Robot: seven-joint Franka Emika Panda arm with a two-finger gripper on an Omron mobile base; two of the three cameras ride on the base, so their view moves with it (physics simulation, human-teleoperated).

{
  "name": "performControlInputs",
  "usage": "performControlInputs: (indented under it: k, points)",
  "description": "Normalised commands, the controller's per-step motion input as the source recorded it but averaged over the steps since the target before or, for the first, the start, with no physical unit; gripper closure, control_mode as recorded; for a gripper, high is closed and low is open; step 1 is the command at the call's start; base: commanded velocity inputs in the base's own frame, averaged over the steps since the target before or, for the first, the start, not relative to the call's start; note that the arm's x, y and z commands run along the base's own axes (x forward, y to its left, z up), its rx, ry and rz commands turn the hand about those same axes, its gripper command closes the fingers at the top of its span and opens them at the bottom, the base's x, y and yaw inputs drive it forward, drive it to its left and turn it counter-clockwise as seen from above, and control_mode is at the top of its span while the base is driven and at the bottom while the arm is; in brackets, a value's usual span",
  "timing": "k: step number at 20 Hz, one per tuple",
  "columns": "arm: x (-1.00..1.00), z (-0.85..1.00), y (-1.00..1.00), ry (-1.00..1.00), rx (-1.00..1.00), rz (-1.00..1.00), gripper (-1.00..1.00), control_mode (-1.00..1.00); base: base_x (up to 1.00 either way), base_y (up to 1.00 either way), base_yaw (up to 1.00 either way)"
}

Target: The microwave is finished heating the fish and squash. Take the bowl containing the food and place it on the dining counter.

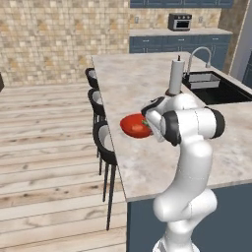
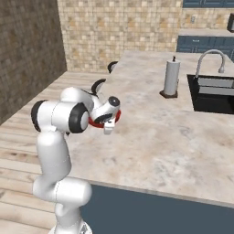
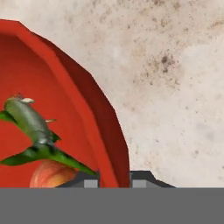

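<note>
My gripper (image 3: 114, 181) is shut on the rim of the red bowl (image 3: 65, 87), one fingertip inside and one outside the wall. In the bowl lie a dark green piece (image 3: 30, 122) and an orange-tan lump (image 3: 50, 174). The bowl (image 1: 134, 126) (image 2: 94, 122) is low over the pale stone top of the dining counter (image 1: 147, 162) (image 2: 151, 137), near the edge where the stools are. I cannot tell whether it touches the top. The gripper (image 1: 146, 123) (image 2: 109, 128) points down at the bowl's near side. The microwave is on the far wall counter.
A paper towel holder (image 1: 175, 76) (image 2: 171, 77) stands further along the counter. Beyond it are a sink (image 1: 216, 87) (image 2: 212, 93) and a faucet (image 1: 201, 53). Black stools (image 1: 102, 133) line the left edge. A small appliance (image 1: 180, 21) sits on the far wall counter.
</note>
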Motion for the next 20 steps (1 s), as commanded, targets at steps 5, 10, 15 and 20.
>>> performControlInputs:
  k: [5, 10, 15, 20]
  points:
    - [0.48, -0.39, 0.0, 0.05, -0.06, 0.0, 1.0, -1.0, 0.0, 0.0, 0.0]
    - [0.03, 0.0, 0.0, 0.01, 0.0, 0.0, -1.0, -1.0, 0.0, 0.0, 0.0]
    - [-0.21, 0.68, 0.0, -0.02, 0.0, -0.02, -1.0, -1.0, 0.0, 0.0, 0.0]
    - [-0.64, 1.0, 0.0, 0.0, 0.0, -0.02, -1.0, -1.0, 0.0, 0.0, 0.0]
